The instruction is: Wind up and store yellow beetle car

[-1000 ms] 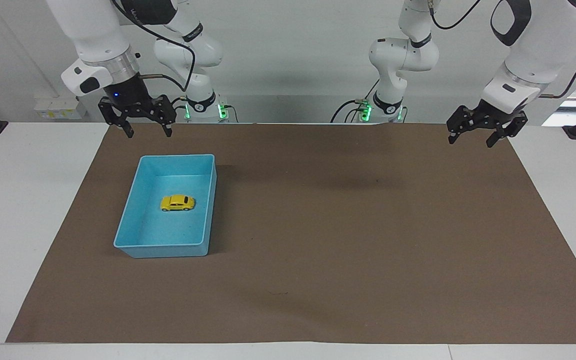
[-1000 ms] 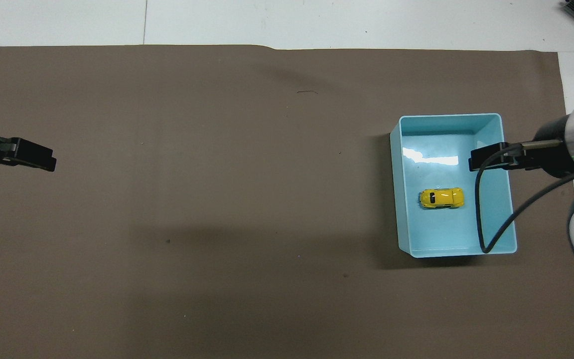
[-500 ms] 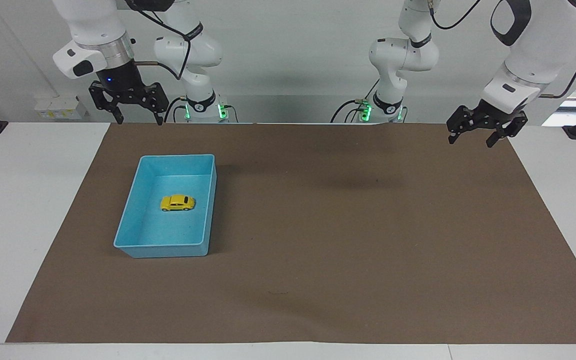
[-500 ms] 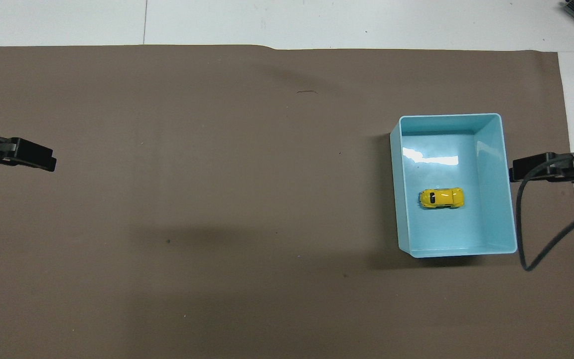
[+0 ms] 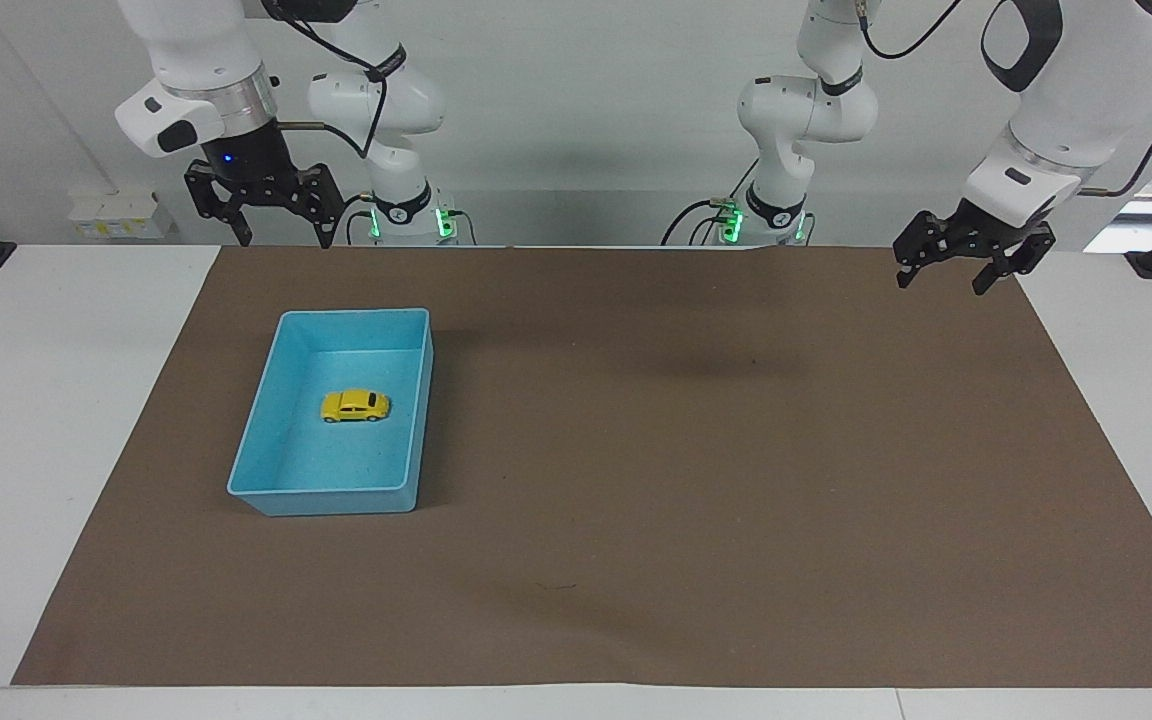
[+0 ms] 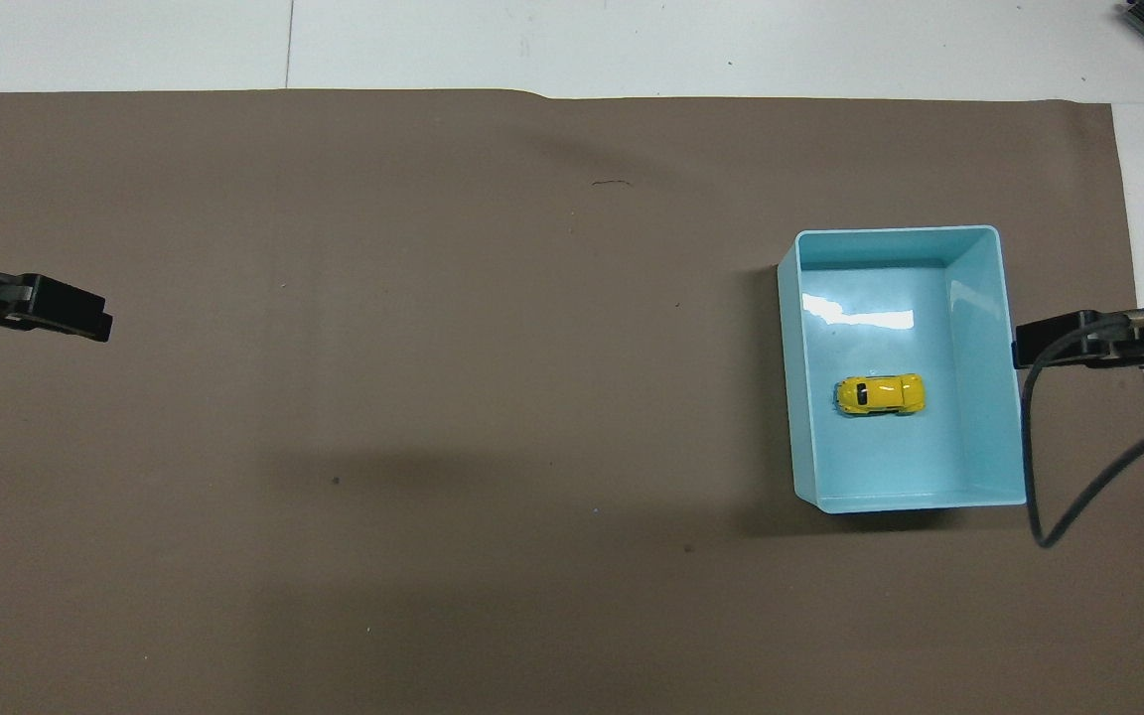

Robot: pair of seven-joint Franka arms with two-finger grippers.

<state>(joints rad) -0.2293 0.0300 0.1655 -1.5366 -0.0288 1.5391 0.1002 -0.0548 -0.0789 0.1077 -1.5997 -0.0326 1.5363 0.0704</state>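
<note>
The yellow beetle car (image 5: 356, 406) (image 6: 881, 394) stands on its wheels in the middle of the light blue tray (image 5: 336, 490) (image 6: 790, 377), toward the right arm's end of the table. Nothing touches it. My right gripper (image 5: 280, 238) (image 6: 1049, 343) hangs open and empty, high up, close by the tray's outer long side as seen from overhead. Over the middle of the mat's side at the left arm's end, my left gripper (image 5: 941, 283) (image 6: 66, 313) waits, also open and empty.
A brown mat (image 5: 696, 480) covers most of the white table (image 5: 46, 400). A black cable (image 6: 1034, 457) droops from the right arm beside the tray's outer wall. Both arm bases stand at the table's edge.
My right gripper has risen and drawn back from over the tray toward its base, settling in the last half second. The car, the tray and the left arm have not moved.
</note>
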